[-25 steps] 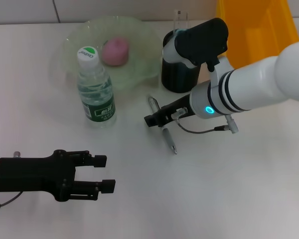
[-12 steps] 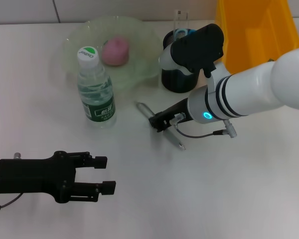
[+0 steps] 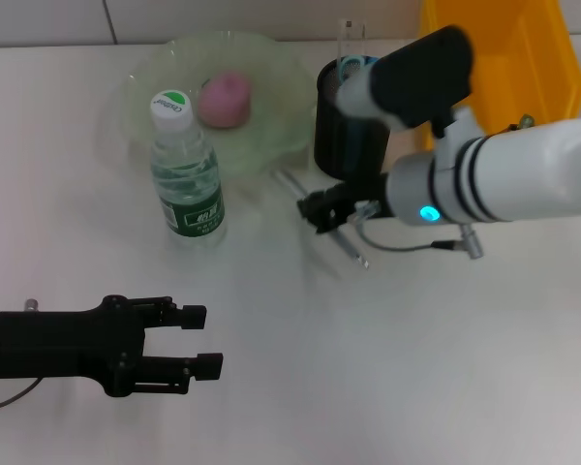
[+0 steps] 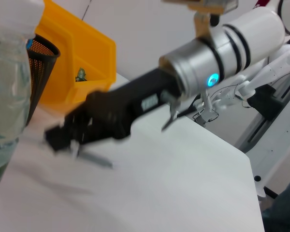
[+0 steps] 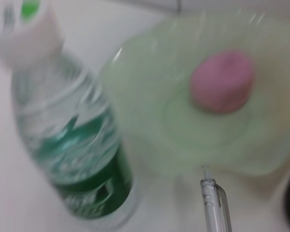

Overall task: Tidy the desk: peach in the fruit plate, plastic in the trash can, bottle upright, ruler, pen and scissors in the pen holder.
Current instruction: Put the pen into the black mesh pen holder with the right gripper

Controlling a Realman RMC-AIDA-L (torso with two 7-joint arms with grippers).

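The head view takes in part of the desk (image 3: 484, 368). The right gripper (image 3: 321, 211) is clenched on the pen (image 3: 321, 215), which slants between the pen holder (image 3: 347, 131) and the bottle (image 3: 185, 174), just at 6 o'clock of the pen holder's base. The left gripper (image 3: 198, 341) hovers at the view's 8 o'clock corner, its fingers spread apart and grasping nothing.

The bottle stands upright with its white cap up, at 6 o'clock of the fruit plate (image 3: 145, 82), touching or just overlapping the plate's near rim. The peach (image 3: 223, 99) lies inside the plate. The yellow trash can (image 3: 508, 48) stands at 3 o'clock of the pen holder, and a clear ruler (image 3: 349, 31) sticks up from the holder's far side.

The right wrist view shows what the arm hides from the head: the pen's clear tip (image 5: 215, 203) pointing toward the plate's rim (image 5: 135, 159), with the bottle (image 5: 77, 145) close beside it and the peach (image 5: 223, 81) farther in.

The left wrist view shows the right gripper (image 4: 63, 137) from the side, above the desk, with the mesh pen holder (image 4: 38, 72) and trash can (image 4: 77, 58) behind it.
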